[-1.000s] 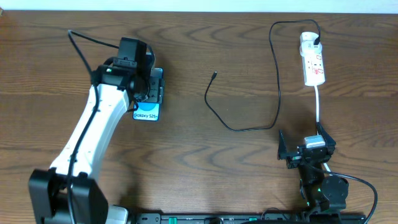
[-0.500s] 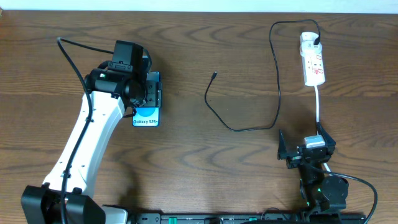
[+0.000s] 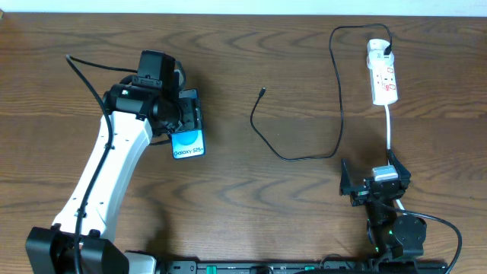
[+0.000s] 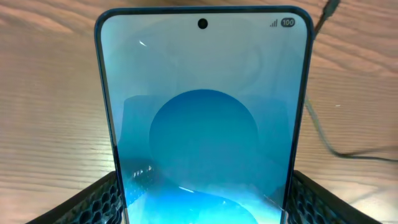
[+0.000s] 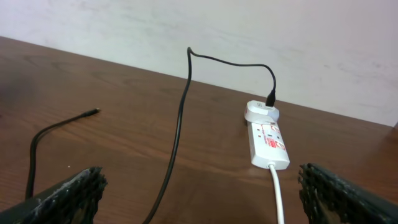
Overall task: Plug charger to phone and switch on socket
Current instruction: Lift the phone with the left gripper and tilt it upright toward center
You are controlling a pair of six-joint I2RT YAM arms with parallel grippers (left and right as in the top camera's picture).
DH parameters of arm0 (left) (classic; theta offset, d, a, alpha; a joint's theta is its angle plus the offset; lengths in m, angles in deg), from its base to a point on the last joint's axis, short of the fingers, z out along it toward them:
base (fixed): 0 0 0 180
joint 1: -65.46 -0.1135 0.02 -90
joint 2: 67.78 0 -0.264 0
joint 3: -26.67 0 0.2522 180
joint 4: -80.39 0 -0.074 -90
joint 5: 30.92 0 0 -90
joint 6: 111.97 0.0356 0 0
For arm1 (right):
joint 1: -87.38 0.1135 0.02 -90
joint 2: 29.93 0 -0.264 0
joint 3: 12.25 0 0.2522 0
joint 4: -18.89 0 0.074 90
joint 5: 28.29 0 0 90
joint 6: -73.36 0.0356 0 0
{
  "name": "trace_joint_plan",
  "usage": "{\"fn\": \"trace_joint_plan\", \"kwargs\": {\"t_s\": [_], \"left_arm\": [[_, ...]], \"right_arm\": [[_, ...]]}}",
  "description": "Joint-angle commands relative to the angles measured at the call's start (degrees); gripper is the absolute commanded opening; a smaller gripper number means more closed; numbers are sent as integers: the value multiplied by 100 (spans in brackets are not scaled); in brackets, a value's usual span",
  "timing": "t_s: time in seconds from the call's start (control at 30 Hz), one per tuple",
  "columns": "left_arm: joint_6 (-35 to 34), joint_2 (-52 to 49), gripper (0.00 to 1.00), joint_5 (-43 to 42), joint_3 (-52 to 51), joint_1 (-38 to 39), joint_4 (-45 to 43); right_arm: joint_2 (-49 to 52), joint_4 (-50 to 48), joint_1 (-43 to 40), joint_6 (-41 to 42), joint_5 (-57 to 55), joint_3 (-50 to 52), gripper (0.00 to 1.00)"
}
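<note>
Newly rightward-tilted phone (image 3: 189, 141) between the fingers of the left tool (image 3: 186, 114).

My dark wooden table (image 3: 228, 205), black charger cable (image 3: 341, 114) snaking centre to right, white socket (image 3: 383, 80) far right, its white cord (image 3: 389, 125) trailing toward me

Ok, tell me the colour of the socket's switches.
Red, on the socket; clearest from right wrist.
</note>
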Motion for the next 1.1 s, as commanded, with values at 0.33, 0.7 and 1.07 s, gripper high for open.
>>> {"fn": "trace_joint_plan", "kwargs": {"t_s": [0.33, 0.7, 1.07], "left_arm": [[-2892, 144, 49, -1674, 24, -9, 33], [-4524, 133, 49, -2715, 22, 9, 33], [-4039, 136, 48, -4861, 22, 15, 33]], "right_arm": [[-31, 15, 37, -63, -59, 20, 99], [-31, 15, 37, -63, -59, 20, 99], [-31, 15, 37, -63, -59, 20, 99]]}}
